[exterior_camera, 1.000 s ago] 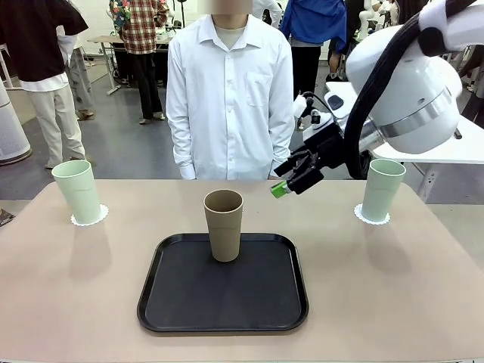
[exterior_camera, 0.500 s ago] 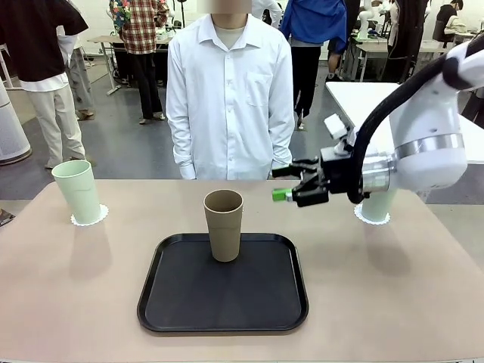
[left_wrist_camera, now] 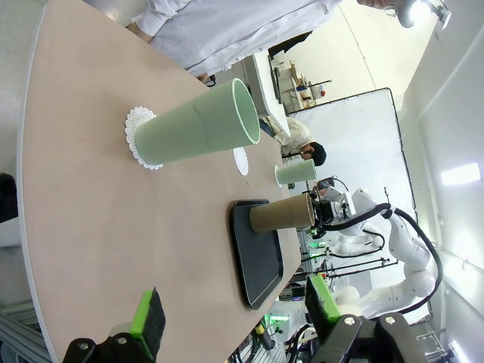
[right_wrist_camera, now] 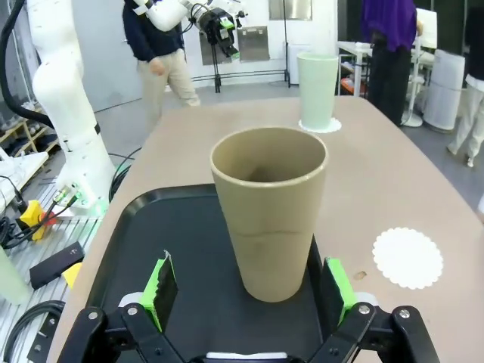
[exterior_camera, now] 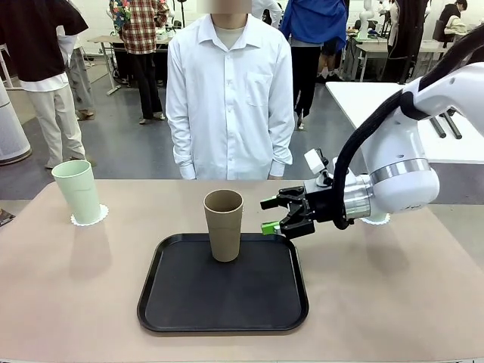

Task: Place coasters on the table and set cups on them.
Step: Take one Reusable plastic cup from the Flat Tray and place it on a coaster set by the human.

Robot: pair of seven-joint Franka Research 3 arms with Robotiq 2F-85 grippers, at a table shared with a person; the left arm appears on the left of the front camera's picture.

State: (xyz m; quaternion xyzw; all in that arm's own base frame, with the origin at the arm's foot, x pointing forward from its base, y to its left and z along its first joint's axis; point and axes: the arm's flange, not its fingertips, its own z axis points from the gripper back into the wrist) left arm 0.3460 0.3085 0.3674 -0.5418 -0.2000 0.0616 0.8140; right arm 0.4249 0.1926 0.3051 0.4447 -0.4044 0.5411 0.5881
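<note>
The large beige-pink tabletop with rounded corners (exterior_camera: 83,302) is lying under the right claw (exterior_camera: 277,215), and a person in a white shirt (exterior_camera: 229,98) is standing beyond it at the table's far edge, hands out of sight. Behind that person an open room with a grey floor is holding other people and white tables.

The right claw is hanging low over the black rectangular plastic tray (exterior_camera: 222,310), at its right rim, with its jaws standing wide apart and holding nothing. In the right wrist view the green pads (right_wrist_camera: 161,285) are flanking the tall tan-brown matte tumbler (right_wrist_camera: 270,209) without touching it. That cup is standing upright on the tray, just ahead of the fingertips.

Three tumblers are showing — one tan, two pale mint green. One mint tumbler (exterior_camera: 77,190) is standing far from the claw on the tan cup's other side, on a white scalloped paper doily (exterior_camera: 89,218); the other mint tumbler (left_wrist_camera: 296,173) is sitting behind the right arm. Three doilies are lying out — one bare doily (right_wrist_camera: 407,257) is beside the tray, near the claw.

The left claw (left_wrist_camera: 234,310) is hovering open and empty.
</note>
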